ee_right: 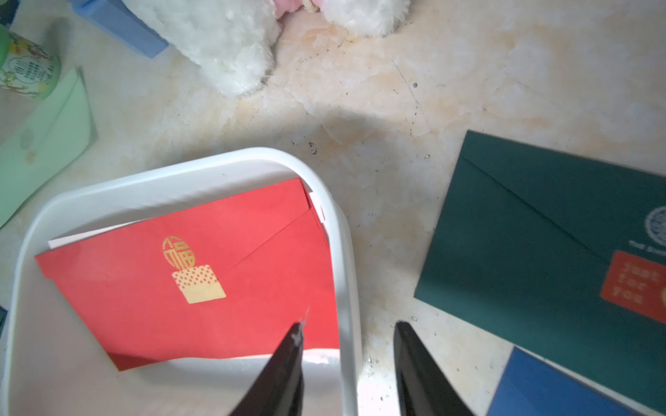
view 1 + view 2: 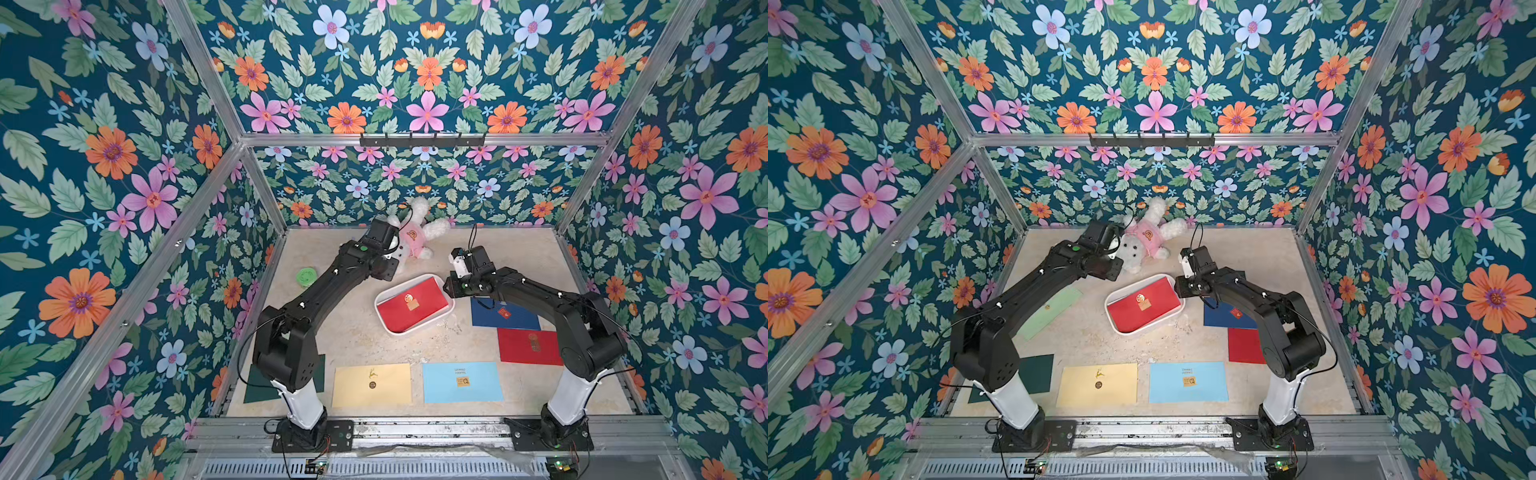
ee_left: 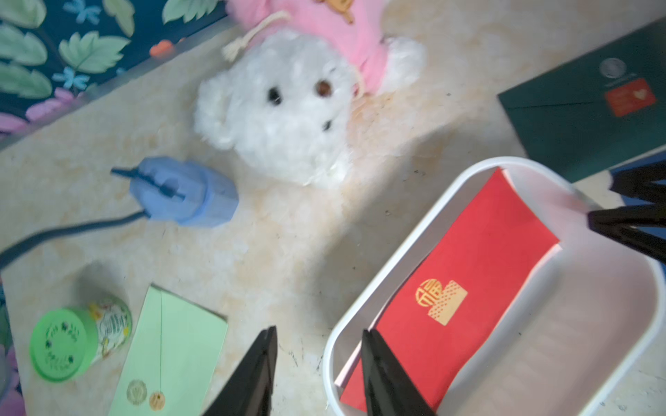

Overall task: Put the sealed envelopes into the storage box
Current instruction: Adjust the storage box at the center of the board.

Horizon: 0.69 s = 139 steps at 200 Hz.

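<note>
Storage box point(image 2: 1177, 312) sits mid tabletop point(image 2: 1258, 257), w/ a red envelope point(image 2: 1144, 309) lying in it, tilted. My left arm ends just beyond the box by the plush bear point(image 2: 1142, 241); my right arm ends at the box's right end; fingers hidden here. Right of box: navy envelope point(image 2: 1219, 319), second red envelope point(image 2: 1244, 345). Left of box: light green envelope point(image 2: 1054, 309). Nearer my bases than the box: yellow envelope point(image 2: 1098, 384), light blue envelope point(image 2: 1187, 381), dark green envelope point(image 2: 1036, 374).
</note>
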Each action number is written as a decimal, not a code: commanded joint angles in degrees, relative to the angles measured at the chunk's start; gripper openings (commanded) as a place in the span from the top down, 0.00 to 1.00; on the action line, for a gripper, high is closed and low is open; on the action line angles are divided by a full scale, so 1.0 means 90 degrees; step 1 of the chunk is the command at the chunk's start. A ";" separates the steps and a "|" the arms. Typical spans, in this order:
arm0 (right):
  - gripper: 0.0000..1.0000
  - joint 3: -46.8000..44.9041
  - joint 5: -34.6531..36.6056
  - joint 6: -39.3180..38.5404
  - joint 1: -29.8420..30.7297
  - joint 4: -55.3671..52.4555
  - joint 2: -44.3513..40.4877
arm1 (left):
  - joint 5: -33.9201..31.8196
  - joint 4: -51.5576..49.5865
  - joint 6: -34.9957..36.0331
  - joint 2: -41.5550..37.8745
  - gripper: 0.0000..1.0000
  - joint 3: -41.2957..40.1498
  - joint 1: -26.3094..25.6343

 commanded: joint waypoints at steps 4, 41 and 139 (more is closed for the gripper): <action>0.58 0.0006 0.0229 0.0252 0.0004 0.0180 0.0066 | -0.0126 0.0246 -0.0662 -0.0417 0.55 -0.0486 0.0128; 0.64 -0.0053 0.0114 0.0391 0.0004 0.0322 0.0123 | -0.0093 0.0279 -0.0821 -0.0650 0.55 -0.0766 0.0257; 0.84 -0.0226 0.0313 0.1582 0.0025 0.0851 0.0112 | 0.0210 0.0425 -0.1313 -0.0960 0.52 -0.1235 0.0444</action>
